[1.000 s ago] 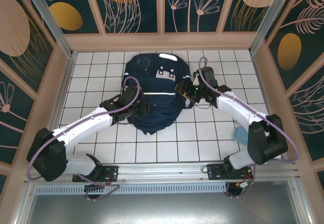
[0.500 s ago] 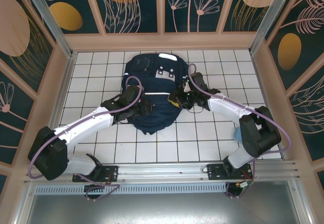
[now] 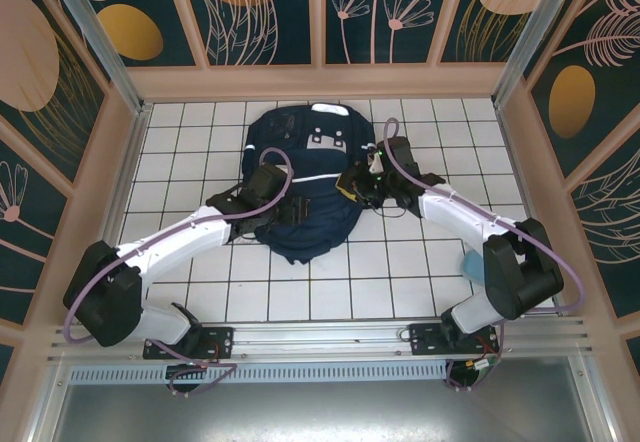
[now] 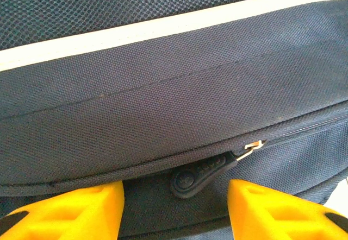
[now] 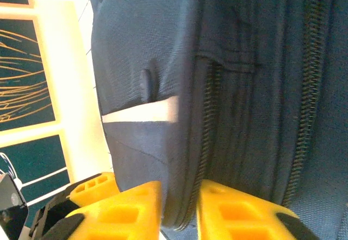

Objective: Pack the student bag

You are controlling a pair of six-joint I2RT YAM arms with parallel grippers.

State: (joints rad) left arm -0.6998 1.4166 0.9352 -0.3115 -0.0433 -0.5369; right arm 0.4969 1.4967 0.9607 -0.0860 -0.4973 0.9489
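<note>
1. Zip duty: left gripper [image 4: 175, 196] hovers at the left flank of the student bag [image 3: 305, 187], fingers spread wide either side of the rubber zipper pull [image 4: 198, 174], gripping nothing, seemingly lined up to take it.
2. Centre stage, the student bag lies flat on the table [image 3: 400, 272]; the zip seen here is closed, contents hidden.
3. Right gripper [image 5: 179, 207] pinches the bag's right edge beside the zipper teeth, fingers narrow on fabric, likely bracing it.
4. Pale-blue object [image 3: 478, 265] sits by the right arm's base, outside the bag.
</note>
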